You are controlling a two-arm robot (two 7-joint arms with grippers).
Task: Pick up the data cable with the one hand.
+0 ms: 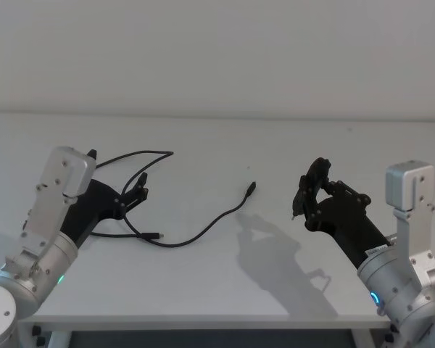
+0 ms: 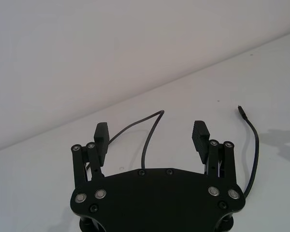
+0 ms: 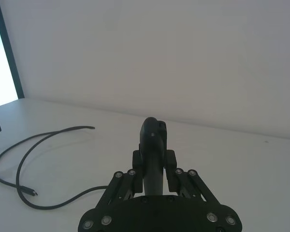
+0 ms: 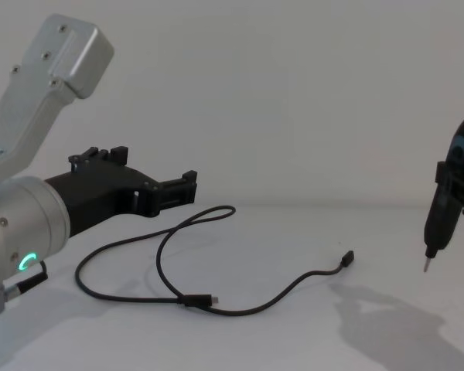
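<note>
The data cable (image 1: 203, 233) lies in loose loops on the white table, one plug (image 1: 251, 188) pointing toward the middle. My left gripper (image 1: 141, 185) is open and hovers well above the loops at their left side, holding nothing. In the left wrist view its fingers (image 2: 201, 134) stand wide apart, with a bend of the cable (image 2: 150, 135) on the table beyond them. The chest view shows this gripper (image 4: 187, 185) well above the cable (image 4: 255, 309). My right gripper (image 1: 315, 185) is raised at the right, shut on a black pen-shaped tool (image 1: 303, 196).
The white table (image 1: 225, 283) has bare surface between the two arms and a front edge close to me. A plain wall stands behind it. In the right wrist view the tool (image 3: 153, 140) stands upright and the cable (image 3: 19, 164) lies far off.
</note>
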